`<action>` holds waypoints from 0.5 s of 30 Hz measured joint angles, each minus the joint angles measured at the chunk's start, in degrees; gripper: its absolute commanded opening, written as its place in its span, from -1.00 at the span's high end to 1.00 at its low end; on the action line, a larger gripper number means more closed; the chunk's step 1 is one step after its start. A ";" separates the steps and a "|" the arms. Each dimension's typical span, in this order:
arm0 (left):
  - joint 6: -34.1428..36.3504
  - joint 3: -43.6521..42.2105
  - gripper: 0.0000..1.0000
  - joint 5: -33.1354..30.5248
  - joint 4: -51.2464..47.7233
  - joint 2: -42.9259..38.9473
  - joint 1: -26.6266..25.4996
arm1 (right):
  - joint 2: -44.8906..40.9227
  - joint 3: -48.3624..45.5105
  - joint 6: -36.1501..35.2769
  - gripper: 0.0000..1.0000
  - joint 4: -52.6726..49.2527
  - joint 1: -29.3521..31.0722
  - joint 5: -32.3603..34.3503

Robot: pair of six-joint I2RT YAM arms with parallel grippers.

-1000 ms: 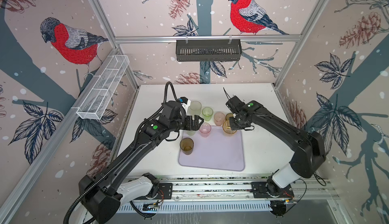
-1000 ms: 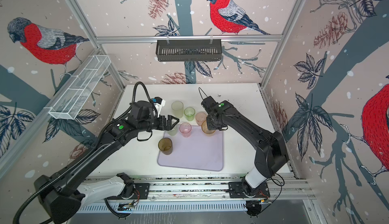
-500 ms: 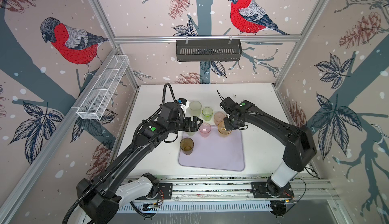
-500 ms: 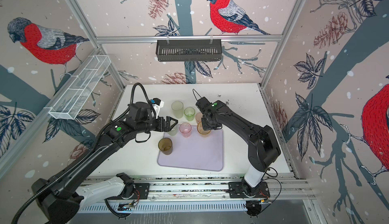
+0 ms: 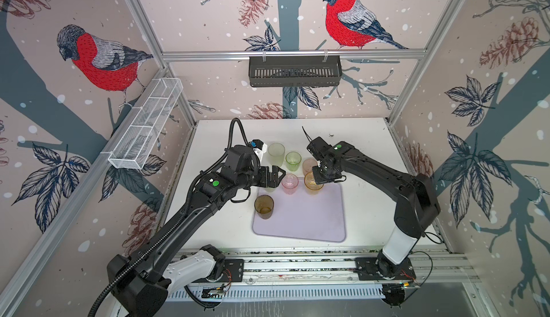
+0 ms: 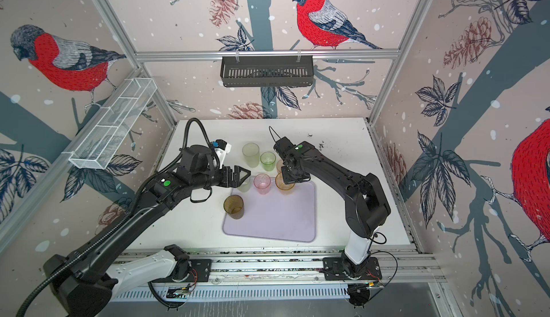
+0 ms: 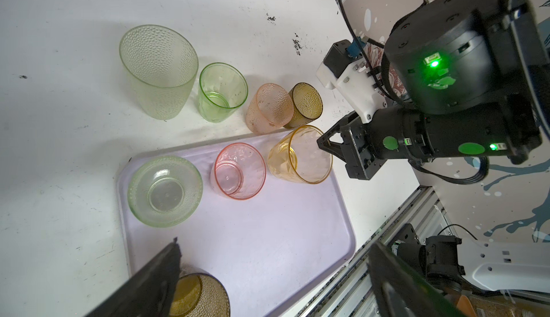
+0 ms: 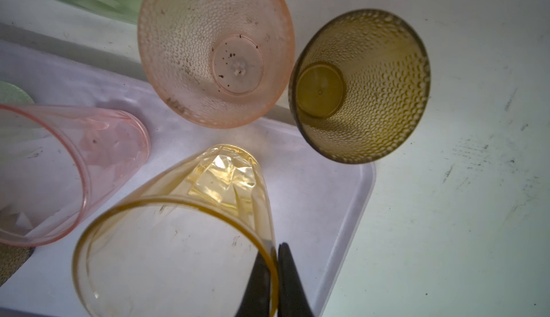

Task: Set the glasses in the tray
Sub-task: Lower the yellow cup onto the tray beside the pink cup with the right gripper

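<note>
Gripping: my right tool (image 5: 321,180) is pinched on the rim of the amber glass (image 8: 193,211), one finger inside the mouth and one outside.
Amber glass: at the far right corner of the tray (image 7: 268,241), within its rim line. I can't tell if the base is down.
Idle side: my left tool (image 5: 278,175) has its jaws wide apart with nothing between them. It hangs above the tray's far left corner.
In tray: the low pale green glass (image 7: 165,190) is at the far left corner. The pink glass (image 7: 239,171) is just beside it, and next along is the amber one. The brown glass (image 5: 264,206) stands alone at the left edge, nearer my base.
Outside tray: four glasses stand upright on the counter (image 5: 357,134), in a row just behind the tray's far edge. They are the tall pale green glass (image 7: 157,71), bright green glass (image 7: 221,92), peach glass (image 7: 269,108) and second brown glass (image 8: 360,86).
Contact check: the peach glass and second brown glass are right beside each other. I can't tell if they touch.
</note>
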 measured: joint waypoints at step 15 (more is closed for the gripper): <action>0.00 0.00 -0.95 0.00 0.00 0.02 0.00 | 1.49 -0.13 -0.15 1.00 1.42 0.00 -0.42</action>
